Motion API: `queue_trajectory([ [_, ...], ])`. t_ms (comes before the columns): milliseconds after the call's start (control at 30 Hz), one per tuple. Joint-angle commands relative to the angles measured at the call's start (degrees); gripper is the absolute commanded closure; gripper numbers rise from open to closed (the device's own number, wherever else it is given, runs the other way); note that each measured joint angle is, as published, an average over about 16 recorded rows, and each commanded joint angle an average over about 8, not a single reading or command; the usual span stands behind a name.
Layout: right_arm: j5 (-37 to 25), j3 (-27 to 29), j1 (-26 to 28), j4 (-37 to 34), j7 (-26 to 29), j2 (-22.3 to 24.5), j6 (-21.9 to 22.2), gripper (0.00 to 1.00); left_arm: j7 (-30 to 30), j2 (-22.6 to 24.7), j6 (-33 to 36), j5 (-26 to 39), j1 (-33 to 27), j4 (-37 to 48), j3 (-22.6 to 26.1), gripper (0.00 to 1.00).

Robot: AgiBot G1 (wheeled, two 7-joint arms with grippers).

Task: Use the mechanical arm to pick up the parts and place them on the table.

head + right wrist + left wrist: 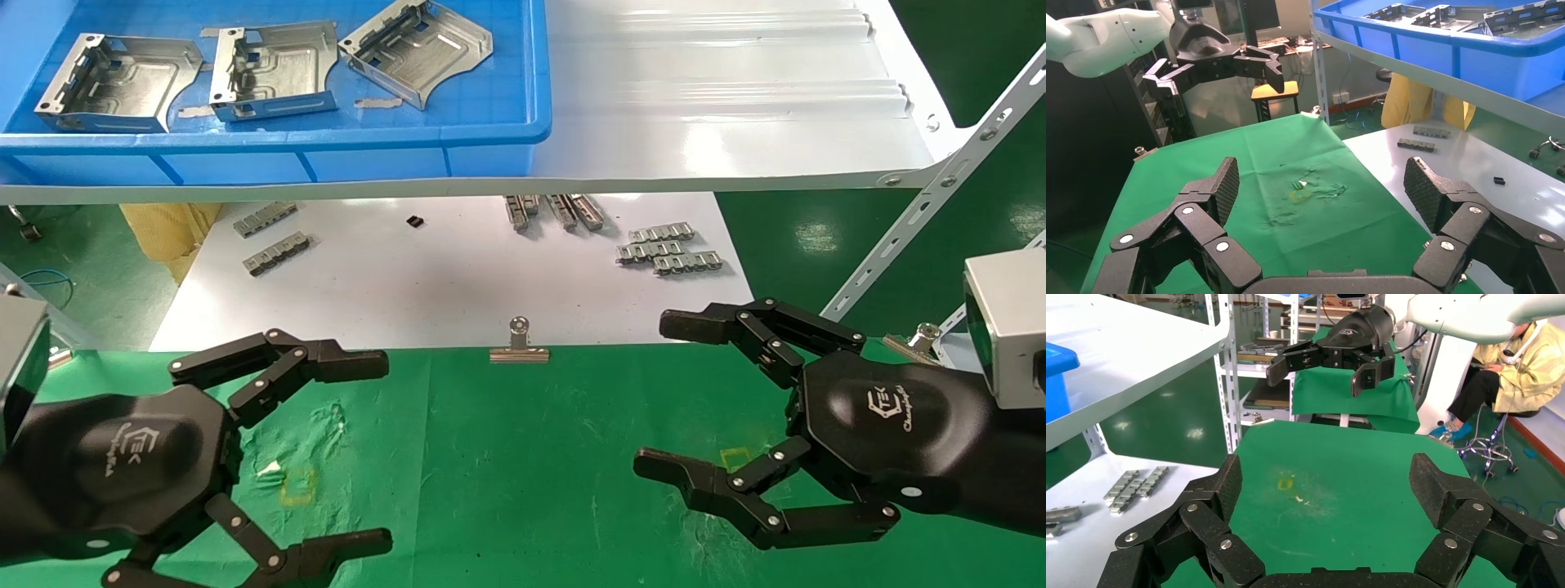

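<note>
A blue bin (490, 131) sat on the white shelf (719, 122). Below, grey linked strips (668, 251) lay on a white board (425, 286); a binder clip (519, 345) stood at its edge.

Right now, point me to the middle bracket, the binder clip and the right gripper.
Middle bracket (274, 72): head view, on its embossed floor.
Binder clip (519, 353): head view, on its silver body.
Right gripper (674, 396): head view, midway between its open fingertips.

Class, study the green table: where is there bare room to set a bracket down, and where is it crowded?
The green table is bare between the left gripper and right gripper, below the binder clip. Crowded: the blue bin holding three parts, and the white board strewn with linked strips.
</note>
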Motion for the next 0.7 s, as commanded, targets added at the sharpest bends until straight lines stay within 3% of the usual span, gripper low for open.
queue_trajectory([
  [33,0.0,0.0,0.0,0.0,0.0,0.0,0.0,0.0,0.0,0.0,0.0,0.0,0.0,0.0,0.0,0.0],
  [367,0.0,0.0,0.0,0.0,0.0,0.0,0.0,0.0,0.0,0.0,0.0,0.0,0.0,0.0,0.0,0.0],
  [433,0.0,0.0,0.0,0.0,0.0,0.0,0.0,0.05,0.0,0.0,0.0,0.0,0.0,0.0,0.0,0.0],
  [667,0.0,0.0,0.0,0.0,0.0,0.0,0.0,0.88,0.0,0.0,0.0,0.0,0.0,0.0,0.0,0.0],
  [700,0.0,0.0,0.0,0.0,0.0,0.0,0.0,0.97,0.0,0.0,0.0,0.0,0.0,0.0,0.0,0.0],
])
